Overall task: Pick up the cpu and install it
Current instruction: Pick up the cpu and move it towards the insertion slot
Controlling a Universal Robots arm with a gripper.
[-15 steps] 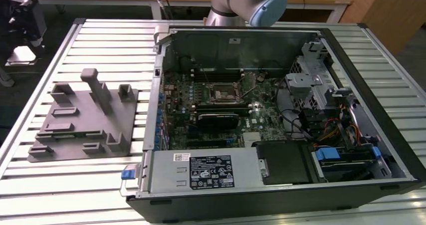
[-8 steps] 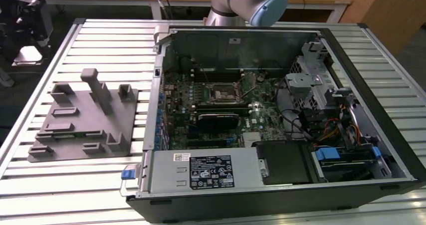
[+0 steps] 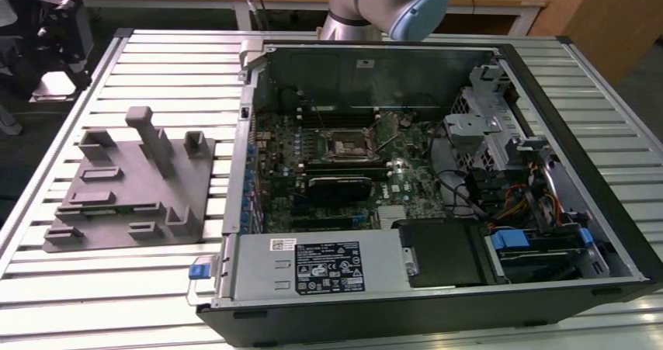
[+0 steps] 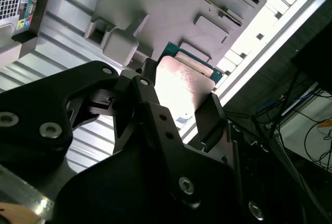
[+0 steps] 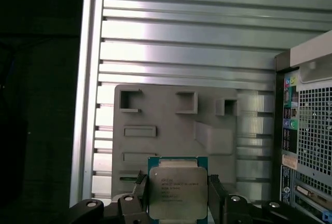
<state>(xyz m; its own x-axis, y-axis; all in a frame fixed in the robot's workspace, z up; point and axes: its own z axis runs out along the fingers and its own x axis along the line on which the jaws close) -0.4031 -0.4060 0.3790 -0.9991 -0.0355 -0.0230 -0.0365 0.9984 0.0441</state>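
cpu, silvery top with a green rim, sits gripped in the end effector. In both wrist views a black finger presses on one of its edges and another on the opposite edge, so the end effector is pinching the chip between them. The metal face points towards the cameras and catches a lot of glare in the second wrist view.

Behind the cpu lies the grey moulded tray with its pockets and raised blocks, resting on the ribbed aluminium worktop. The chip appears to be lifted clear of the tray, though I can't tell how much gap there is. The perforated rear panel of the computer case stands just beside the tray.

In the exterior view the tray is on the exterior view's left, next to the opened case. The black socket on the motherboard sits well apart from it. The robot arm rises behind the case.
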